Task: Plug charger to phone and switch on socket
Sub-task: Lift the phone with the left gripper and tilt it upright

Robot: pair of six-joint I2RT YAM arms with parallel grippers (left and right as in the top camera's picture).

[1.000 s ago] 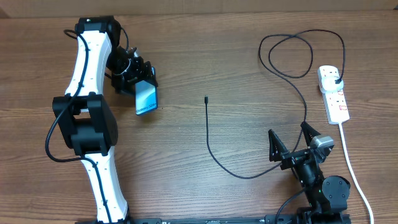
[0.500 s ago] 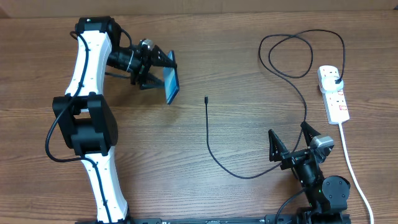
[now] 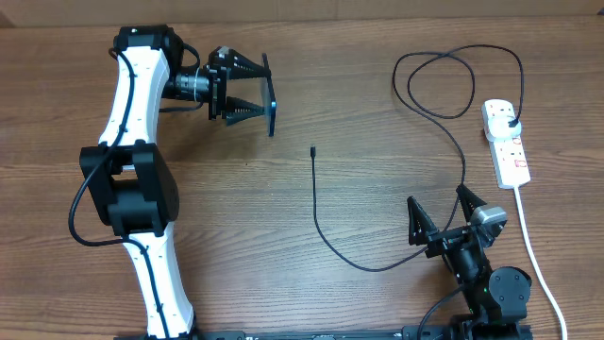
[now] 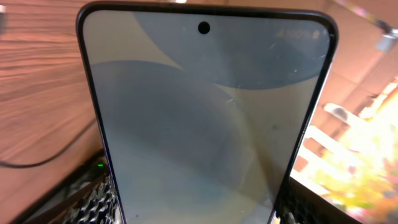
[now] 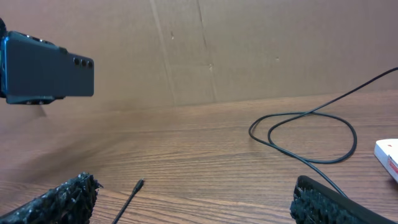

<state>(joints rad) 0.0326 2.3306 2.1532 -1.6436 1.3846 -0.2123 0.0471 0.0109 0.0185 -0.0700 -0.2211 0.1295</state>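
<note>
Phone clamped between left jaws, above table; right jaws wide apart, empty.

1. Your phone, screen lit pale blue, hangs edge-on above the table.
2. Your black charger lies curving, tip free, plugged into the socket.
3. That white socket lies flat, far right.
</note>
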